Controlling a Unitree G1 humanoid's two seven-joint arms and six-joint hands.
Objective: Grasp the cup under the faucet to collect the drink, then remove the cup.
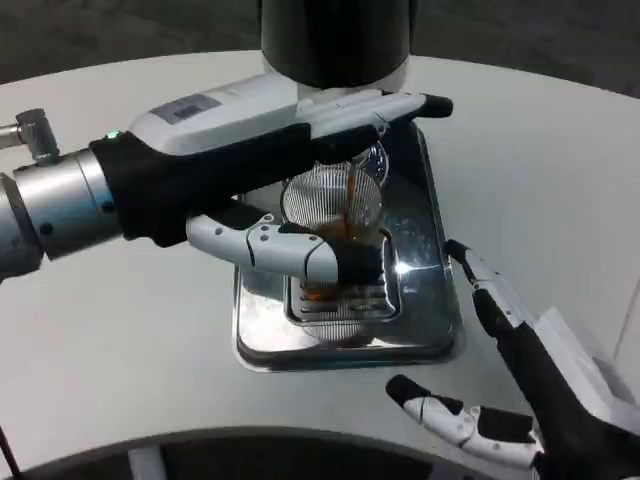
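Note:
A clear ribbed cup (pixel 335 205) stands on the grate of the chrome drip tray (pixel 425 320), under the dark dispenser (pixel 335 40). A thin brown stream falls into the cup, and brown drink has gathered in its lower part. My left hand (pixel 270 170) reaches in from the left and hovers open above the cup. My right hand (pixel 510 380) hovers open at the lower right, just beside the tray's right front corner, holding nothing.
The white round table (pixel 120 330) spreads to the left and right of the tray. The dispenser body looms close over the cup at the top middle. The table's front edge curves along the bottom of the picture.

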